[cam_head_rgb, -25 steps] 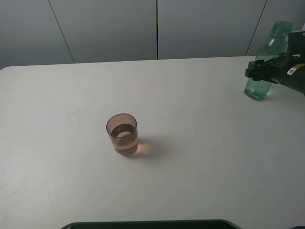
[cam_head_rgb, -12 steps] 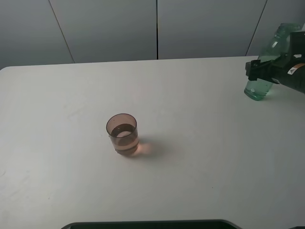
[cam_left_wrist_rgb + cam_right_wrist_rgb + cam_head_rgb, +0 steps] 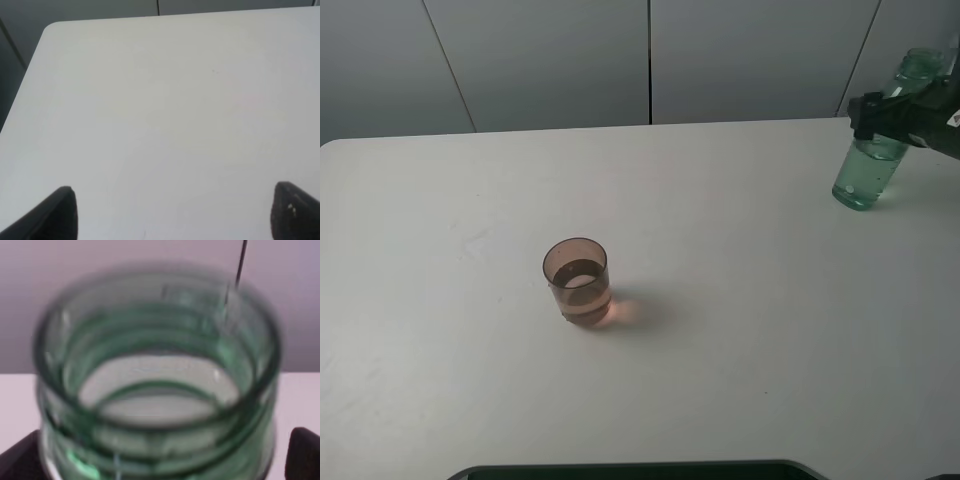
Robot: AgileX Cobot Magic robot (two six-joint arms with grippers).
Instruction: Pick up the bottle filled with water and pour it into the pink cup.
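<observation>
The green-tinted bottle stands capless near the table's far right edge. My right gripper hovers at its shoulder and neck. In the right wrist view the threaded bottle mouth fills the frame, and the right gripper is open, one dark finger on each side of the neck. The pink cup stands left of the table's middle with some liquid in it. My left gripper is open over bare table with nothing between its fingers; it does not show in the exterior view.
The white table reaches a grey panelled wall at the back. A dark strip lies along the front edge. The left wrist view shows the table's rounded corner.
My right gripper has opened, let go of the bottle's body and risen to its neck. The bottle stays on the table. The cup has not moved.
</observation>
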